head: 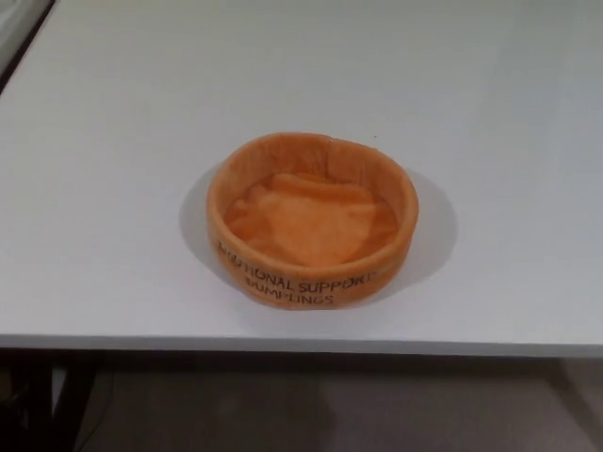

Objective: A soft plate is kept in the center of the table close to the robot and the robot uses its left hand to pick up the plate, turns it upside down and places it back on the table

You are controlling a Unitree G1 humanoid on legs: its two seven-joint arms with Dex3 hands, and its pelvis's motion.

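Note:
A soft orange plate (312, 219) with a raised round wall sits right side up on the white table (113, 188), near the front edge and about at the centre. Dark lettering runs along the front of its wall. Its inside is a lighter, wrinkled orange fabric with nothing in it. Neither of my hands shows in the head view.
The table's front edge (301, 345) runs across the lower part of the picture, just below the plate. Under it the floor (311, 414) is dark, with a table leg (75, 400) at the lower left. The table's left edge shows at the upper left corner.

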